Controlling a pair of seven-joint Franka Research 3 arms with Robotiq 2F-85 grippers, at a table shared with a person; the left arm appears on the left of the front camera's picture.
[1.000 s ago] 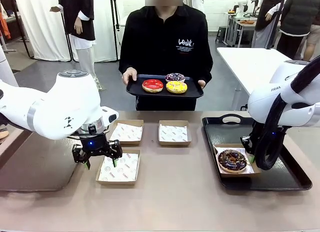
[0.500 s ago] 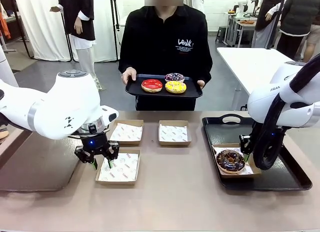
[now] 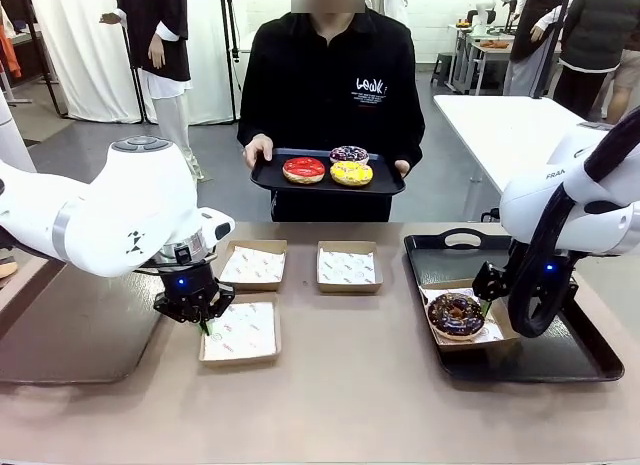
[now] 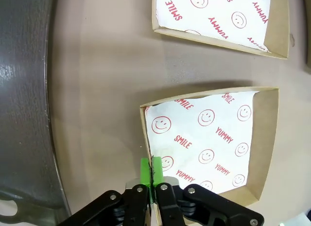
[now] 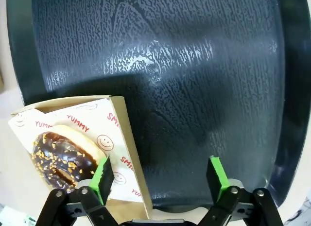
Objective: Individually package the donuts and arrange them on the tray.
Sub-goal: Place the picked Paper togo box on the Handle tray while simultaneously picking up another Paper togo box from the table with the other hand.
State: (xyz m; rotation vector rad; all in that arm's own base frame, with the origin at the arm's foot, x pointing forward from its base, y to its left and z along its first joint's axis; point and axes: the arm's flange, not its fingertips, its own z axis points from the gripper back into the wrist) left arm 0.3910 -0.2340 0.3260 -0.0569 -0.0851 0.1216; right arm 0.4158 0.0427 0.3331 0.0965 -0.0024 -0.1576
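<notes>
My left gripper (image 3: 205, 322) (image 4: 151, 170) is shut on the left wall of an empty paper-lined box (image 3: 241, 332) (image 4: 209, 138) on the table. The chocolate donut (image 3: 456, 314) (image 5: 62, 157) lies in a box (image 5: 124, 138) on the black tray (image 3: 570, 360) (image 5: 170, 65). My right gripper (image 3: 488, 291) (image 5: 160, 175) stands open at that box's right edge, the box wall between its fingers. Across the table a person holds a second black tray (image 3: 275, 181) with the red donut (image 3: 304, 170), the yellow donut (image 3: 352, 172) and the sprinkled donut (image 3: 349, 154).
Two more empty lined boxes (image 3: 253, 264) (image 3: 348, 267) sit mid-table; one of them (image 4: 218, 17) lies just beyond the held one. A grey tray (image 3: 60, 330) (image 4: 24, 90) covers the table's left end. A white table (image 3: 510, 120) stands behind on the right.
My left gripper closed onto the box's wall. My right gripper opened wider and let go of the donut box, which has shifted slightly left on the tray.
</notes>
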